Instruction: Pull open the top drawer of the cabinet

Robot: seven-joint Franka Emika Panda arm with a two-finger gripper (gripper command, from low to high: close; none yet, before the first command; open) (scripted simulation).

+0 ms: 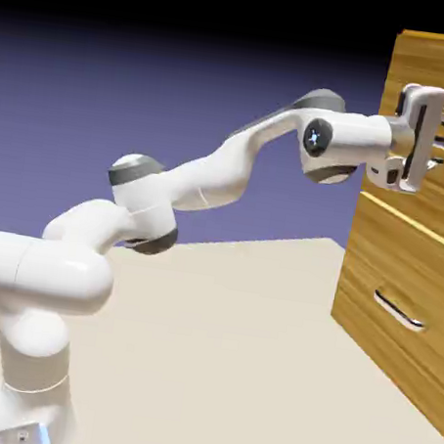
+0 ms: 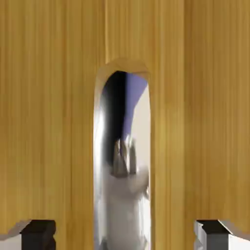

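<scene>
Top drawer (image 1: 428,145) handle (image 2: 122,161) lies between the wide-open fingers (image 2: 39,233), not gripped.

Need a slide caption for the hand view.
Open end effector straddling the slim silver bar handle on the golden wood-grain top drawer.

The light is even and rather soft, and it seems to come from above. The white glossy robot arm (image 1: 203,174) carries pale highlights on its rounded upper sides and grey shade beneath. The beige table top (image 1: 220,344) is bright and shows no strong cast shadow. The blue-violet backdrop (image 1: 138,67) fades to black at the top. In the hand view, the slim silver bar handle (image 2: 122,161) is mirror-like and slightly blurred, and the golden-brown wood-grain drawer front (image 2: 49,122) looks soft.
</scene>
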